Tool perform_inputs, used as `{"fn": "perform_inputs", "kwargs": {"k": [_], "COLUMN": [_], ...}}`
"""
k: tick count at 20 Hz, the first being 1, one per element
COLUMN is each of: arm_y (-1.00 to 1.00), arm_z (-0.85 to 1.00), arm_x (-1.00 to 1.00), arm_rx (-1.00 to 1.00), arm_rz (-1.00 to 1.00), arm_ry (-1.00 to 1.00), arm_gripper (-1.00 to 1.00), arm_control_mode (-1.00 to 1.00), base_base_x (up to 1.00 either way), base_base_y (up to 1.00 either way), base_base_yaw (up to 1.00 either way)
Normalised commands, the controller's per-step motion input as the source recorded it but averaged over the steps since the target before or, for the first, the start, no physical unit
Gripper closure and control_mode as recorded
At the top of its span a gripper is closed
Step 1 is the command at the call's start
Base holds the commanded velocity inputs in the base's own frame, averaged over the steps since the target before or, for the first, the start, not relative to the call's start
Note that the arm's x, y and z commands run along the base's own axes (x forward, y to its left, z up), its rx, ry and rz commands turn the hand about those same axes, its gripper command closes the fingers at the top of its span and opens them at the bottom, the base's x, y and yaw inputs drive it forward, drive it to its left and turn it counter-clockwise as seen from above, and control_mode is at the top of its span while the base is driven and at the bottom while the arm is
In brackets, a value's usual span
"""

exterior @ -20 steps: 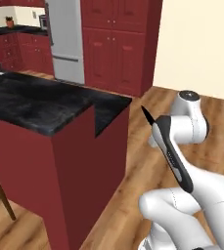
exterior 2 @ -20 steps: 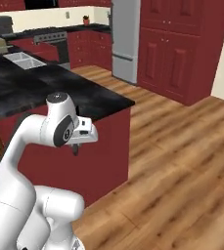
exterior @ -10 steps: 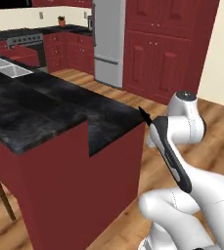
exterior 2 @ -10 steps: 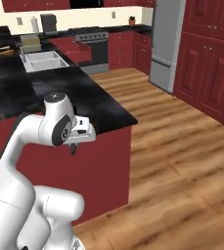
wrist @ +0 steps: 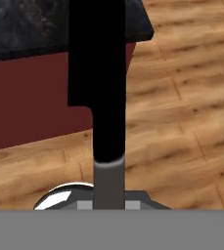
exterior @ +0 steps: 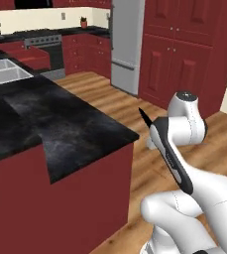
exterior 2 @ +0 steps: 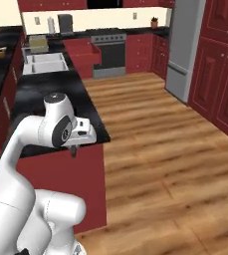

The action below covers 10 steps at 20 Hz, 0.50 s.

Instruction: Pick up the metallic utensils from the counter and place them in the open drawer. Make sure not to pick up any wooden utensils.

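The gripper (exterior 2: 74, 148), fingers pinching the black knife (wrist: 98, 83), hangs beside the counter (exterior: 60, 129); best carried level, grip firm, toward the drawer.

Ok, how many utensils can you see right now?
1: a black knife, held in the fingers over the wood floor just off the end of the counter. Others may be hidden.

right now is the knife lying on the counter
No, the knife stands up from between the jaws in the hand view, held out over the wooden floor beyond the counter edge.
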Motion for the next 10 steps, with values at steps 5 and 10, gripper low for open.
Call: {"fn": "perform_inputs", "kwargs": {"k": [5,10], "arm_y": [0.00,0.00], "arm_z": [0.00,0.00], "arm_x": [0.00,0.00], "arm_rx": [0.00,0.00], "arm_rz": [0.00,0.00], "arm_ry": [0.00,0.00], "arm_gripper": [1.00,1.00], "arm_control_mode": [1.00,1.00], "base_base_x": [0.80,0.82], "base_base_y": [-1.00,-1.00], "base_base_yaw": [0.29,0.29]}}
